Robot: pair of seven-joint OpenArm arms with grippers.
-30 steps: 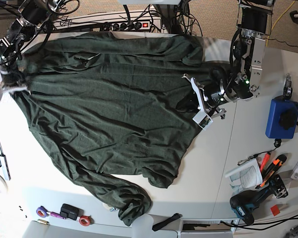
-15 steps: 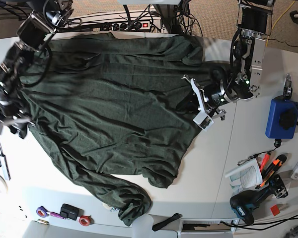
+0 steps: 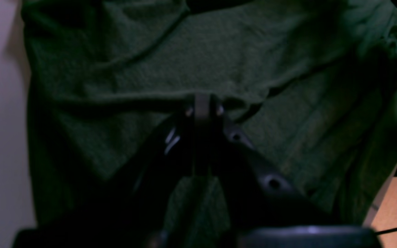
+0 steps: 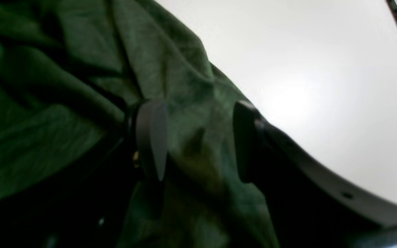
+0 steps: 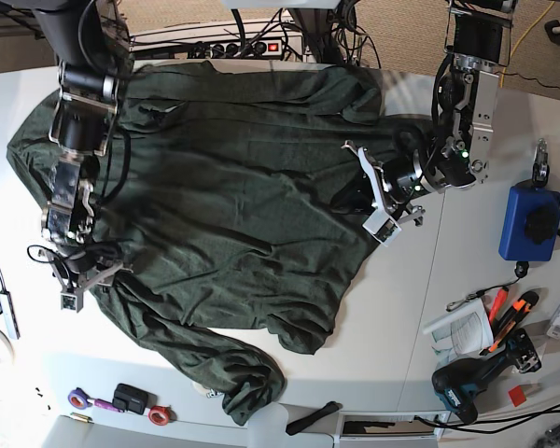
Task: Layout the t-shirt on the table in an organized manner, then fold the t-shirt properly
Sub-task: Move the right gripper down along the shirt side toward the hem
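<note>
The dark green t-shirt lies spread over most of the white table, wrinkled, with one sleeve bunched at the front edge. My left gripper is held above the shirt's right edge. In the left wrist view its tips meet, shut above the t-shirt. My right gripper is at the shirt's left edge. In the right wrist view it is open, with the t-shirt's cloth lying between the fingers and bare table beyond.
A blue pouch sits at the right. Hand tools and a drill lie at the front right. Tape rolls and a black strap are along the front edge. A power strip and cables run along the back.
My right arm has swung from the far left corner down to the shirt's left side, and the left part of the shirt now lies spread out flatter. The left arm has not moved.
</note>
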